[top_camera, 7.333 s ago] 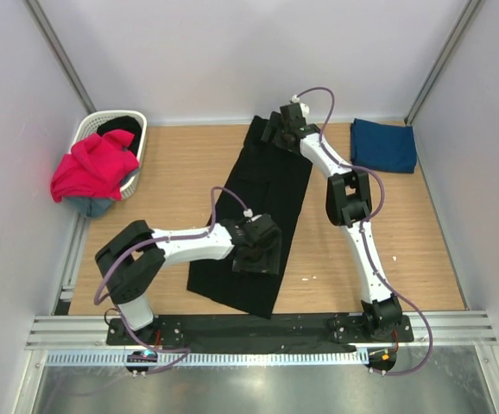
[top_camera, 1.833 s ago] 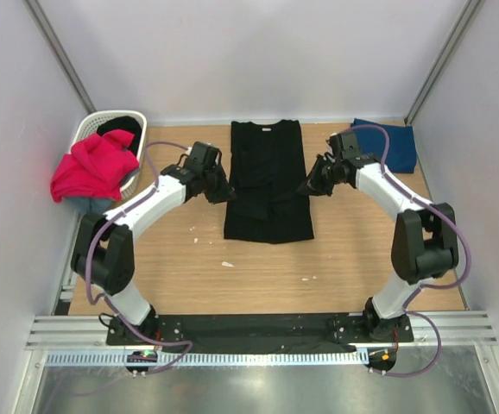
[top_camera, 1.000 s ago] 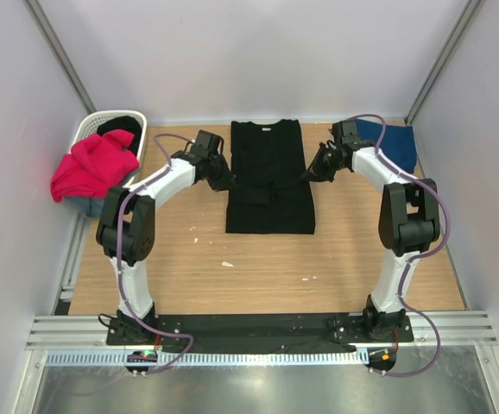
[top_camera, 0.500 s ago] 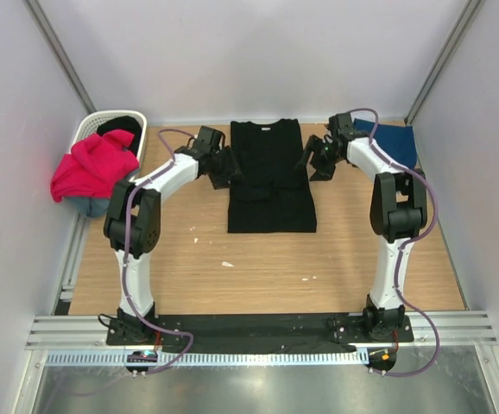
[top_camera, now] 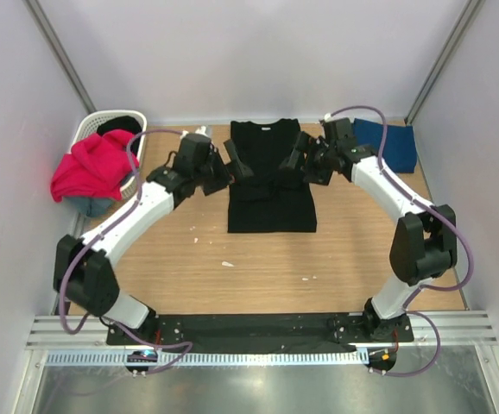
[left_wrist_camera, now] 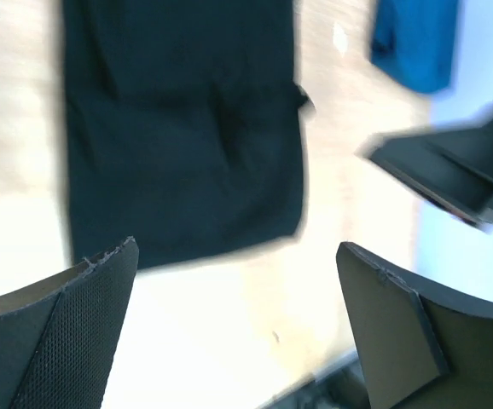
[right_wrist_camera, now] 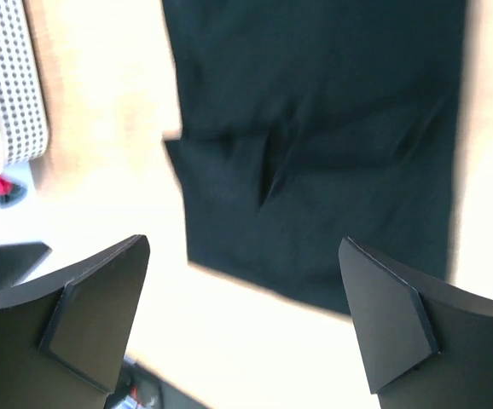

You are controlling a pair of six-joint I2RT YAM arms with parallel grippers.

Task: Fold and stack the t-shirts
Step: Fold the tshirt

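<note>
Wooden table (top_camera: pixel 258 267), black t-shirt (top_camera: pixel 269 197) between left fingers (left_wrist_camera: pixel 59 332) and right fingers (right_wrist_camera: pixel 391 315), both wide apart, empty

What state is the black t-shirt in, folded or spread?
Partly folded: the black t-shirt lies flat as a narrow rectangle, sides folded in, collar showing at the far end.

Matt cloth t-shirt (top_camera: pixel 271 194), wooden table (top_camera: pixel 258 267)

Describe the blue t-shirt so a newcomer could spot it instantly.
On the wooden table, look to the far right corner. The blue t-shirt lies there, folded into a compact rectangle; the black t-shirt lies partly folded at the middle, and the magenta t-shirt heaps over the white basket.
</note>
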